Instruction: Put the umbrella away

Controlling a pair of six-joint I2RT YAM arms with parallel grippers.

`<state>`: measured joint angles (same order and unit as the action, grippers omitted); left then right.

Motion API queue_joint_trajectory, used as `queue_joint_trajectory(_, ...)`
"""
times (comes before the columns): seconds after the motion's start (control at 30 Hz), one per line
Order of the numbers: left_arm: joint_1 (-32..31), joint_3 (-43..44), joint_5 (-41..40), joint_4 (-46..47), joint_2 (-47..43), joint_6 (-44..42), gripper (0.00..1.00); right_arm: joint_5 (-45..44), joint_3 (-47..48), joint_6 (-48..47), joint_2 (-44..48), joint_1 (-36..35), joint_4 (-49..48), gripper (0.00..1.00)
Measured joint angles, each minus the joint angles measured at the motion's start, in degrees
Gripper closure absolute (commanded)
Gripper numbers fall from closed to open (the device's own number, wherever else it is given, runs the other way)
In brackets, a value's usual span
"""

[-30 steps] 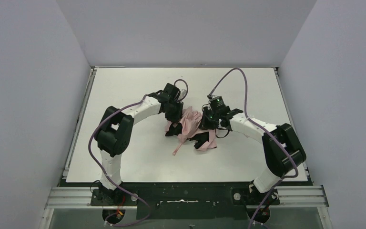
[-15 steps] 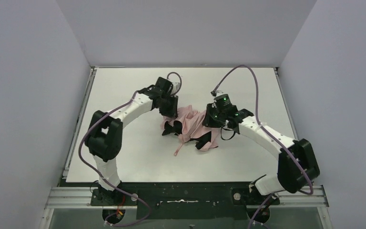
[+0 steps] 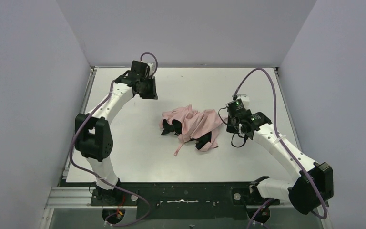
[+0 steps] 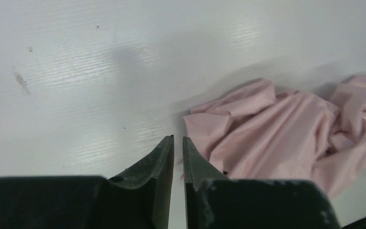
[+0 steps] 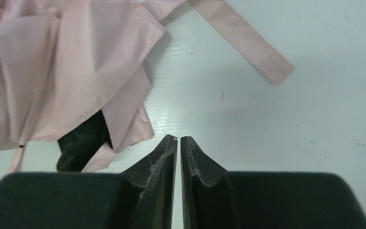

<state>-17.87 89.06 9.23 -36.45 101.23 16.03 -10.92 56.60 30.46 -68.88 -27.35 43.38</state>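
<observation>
We see the umbrella (image 3: 193,126) lying on the desk (image 3: 124,148), crumpled (the pink cloth is loose, not rolled). Our left hand (image 4: 177,138) is well apart from the umbrella, behind it and to its left. Our right hand (image 5: 178,137) is near its right side. Both hands are almost closed and hold nothing.

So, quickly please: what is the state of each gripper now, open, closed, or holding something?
Left gripper: closed, holding nothing, away from the pale pink fabric umbrella.
Right gripper: closed, holding nothing.
</observation>
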Motion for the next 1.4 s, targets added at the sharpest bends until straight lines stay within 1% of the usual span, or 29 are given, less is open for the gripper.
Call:
queue_joint_trajectory(0.13, 0.3, 3.2, -2.4, -2.3, 10.1, 0.0, 0.98, -1.8, -3.0, 2.0, -2.0, 0.0, 1.3, 0.92)
queue_joint_trajectory(0.23, 0.3, 3.5, -3.1, -4.2, 14.8, 0.0, 1.00, -1.7, -6.0, 3.3, -4.0, 0.0, 0.9, 0.94)
queue_joint_trajectory(0.33, -0.1, 3.7, -3.3, -6.1, 17.0, 0.0, 1.00, -0.7, -8.2, 4.6, -5.8, -0.2, 0.2, 0.95)
queue_joint_trajectory(0.63, -4.1, 7.8, -3.7, -8.9, 20.7, -1.1, 1.00, 4.1, -10.5, 6.3, -12.6, -1.2, -5.9, 0.95)
queue_joint_trajectory(0.9, -6.8, 4.8, -3.7, -9.4, 21.3, -1.1, 1.00, 7.8, -10.5, 6.5, -17.8, -1.6, -10.8, 0.96)
queue_joint_trajectory(1.03, -8.0, 3.5, -3.7, -9.3, 21.3, -0.9, 1.00, 8.6, -8.7, 6.5, -20.2, -2.8, -12.1, 0.96)
queue_joint_trajectory(1.13, -10.2, 3.4, -2.8, -8.9, 21.4, -0.7, 1.00, 9.1, -6.6, 6.6, -22.4, -4.5, -13.2, 0.97)
queue_joint_trajectory(1.4, -16.9, 4.3, 1.4, -6.9, 22.4, -2.0, 1.00, 11.9, -5.6, 11.6, -25.6, -8.6, -24.4, 1.00)
